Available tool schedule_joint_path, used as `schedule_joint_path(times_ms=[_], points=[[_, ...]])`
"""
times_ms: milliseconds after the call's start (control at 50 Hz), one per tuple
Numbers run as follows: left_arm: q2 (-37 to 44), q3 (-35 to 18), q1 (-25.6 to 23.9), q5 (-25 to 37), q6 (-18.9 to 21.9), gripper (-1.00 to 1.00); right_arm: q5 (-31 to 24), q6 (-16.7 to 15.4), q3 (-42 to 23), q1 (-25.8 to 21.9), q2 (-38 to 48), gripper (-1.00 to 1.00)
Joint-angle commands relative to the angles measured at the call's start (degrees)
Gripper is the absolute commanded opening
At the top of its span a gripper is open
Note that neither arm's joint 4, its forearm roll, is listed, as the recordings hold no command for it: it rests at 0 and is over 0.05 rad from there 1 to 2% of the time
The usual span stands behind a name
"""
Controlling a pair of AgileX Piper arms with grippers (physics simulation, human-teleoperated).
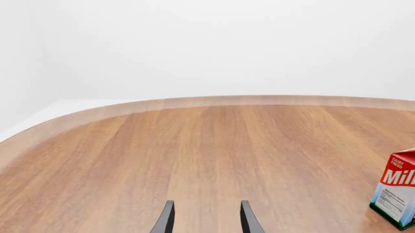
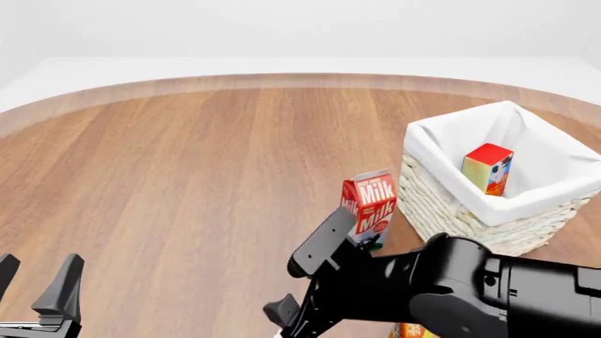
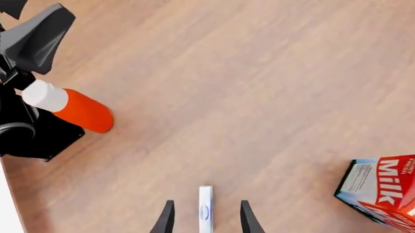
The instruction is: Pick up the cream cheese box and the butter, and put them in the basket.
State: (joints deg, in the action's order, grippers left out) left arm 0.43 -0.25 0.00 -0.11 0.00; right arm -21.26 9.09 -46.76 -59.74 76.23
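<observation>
The basket (image 2: pixel 441 186) stands at the right in the front view. A carton with a red end and orange sides (image 2: pixel 486 167) stands inside it; it looks like the butter, but its letters do not show. In the right wrist view a thin white box edge with a small blue oval mark (image 3: pixel 205 216), apparently the cream cheese box, lies between the fingers of my right gripper (image 3: pixel 206 219). The fingers are open and do not touch it. My left gripper (image 2: pixel 36 285) is open and empty at the front left; it also shows in the left wrist view (image 1: pixel 206 221).
A red-and-white milk carton (image 2: pixel 369 206) stands just left of the basket, close to my right arm (image 2: pixel 451 289); it also shows in the left wrist view (image 1: pixel 399 194). A red bottle with a white cap (image 3: pixel 71 108) lies near the left arm. An orange thing (image 2: pixel 412 331) peeks out under the right arm.
</observation>
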Motion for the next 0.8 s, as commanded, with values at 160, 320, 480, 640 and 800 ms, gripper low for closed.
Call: schedule_joint_path(times_ms=[160, 320, 480, 640, 800], points=[[0.0, 0.0, 0.0, 0.0, 0.0, 1.0, 3.8, 2.2, 1.5, -0.6, 4.5, 1.0], [0.0, 0.0, 0.0, 0.0, 0.0, 1.0, 4.5, 2.6, 2.0, -0.4, 5.0, 1.0], [0.0, 0.0, 0.0, 0.0, 0.0, 1.0, 5.0, 2.7, 2.5, -0.3, 5.6, 1.0], [0.0, 0.0, 0.0, 0.0, 0.0, 1.0, 5.4, 2.6, 2.8, 0.0, 6.3, 1.0], [0.0, 0.0, 0.0, 0.0, 0.0, 1.0, 6.1, 3.0, 3.1, 0.0, 7.2, 1.0]])
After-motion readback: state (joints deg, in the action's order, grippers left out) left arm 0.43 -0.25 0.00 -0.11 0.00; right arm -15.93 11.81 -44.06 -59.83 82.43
